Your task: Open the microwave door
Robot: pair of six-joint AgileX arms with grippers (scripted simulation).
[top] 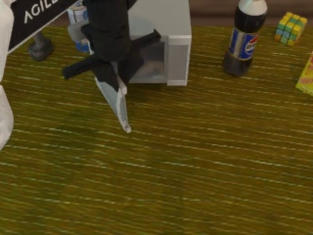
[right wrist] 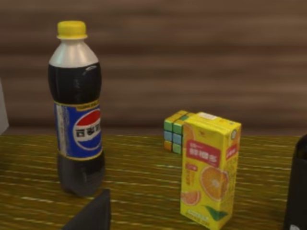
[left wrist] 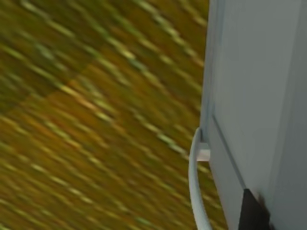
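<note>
Even, diffuse rendered lighting with soft shadows and no glare.
A dim shadow lies beside the microwave door [top: 116,100] on the table [top: 195,161]; the left wrist view shows the tabletop weave smeared into streaks, while the cola bottle [right wrist: 77,110] appears crisp.

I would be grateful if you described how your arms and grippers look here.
My left arm is matt black and blocky, its black left gripper at the pale grey microwave door; a black panel beside it bears white AGILE lettering. Of my right arm only two plain dark fingers show. No cables are visible.
</note>
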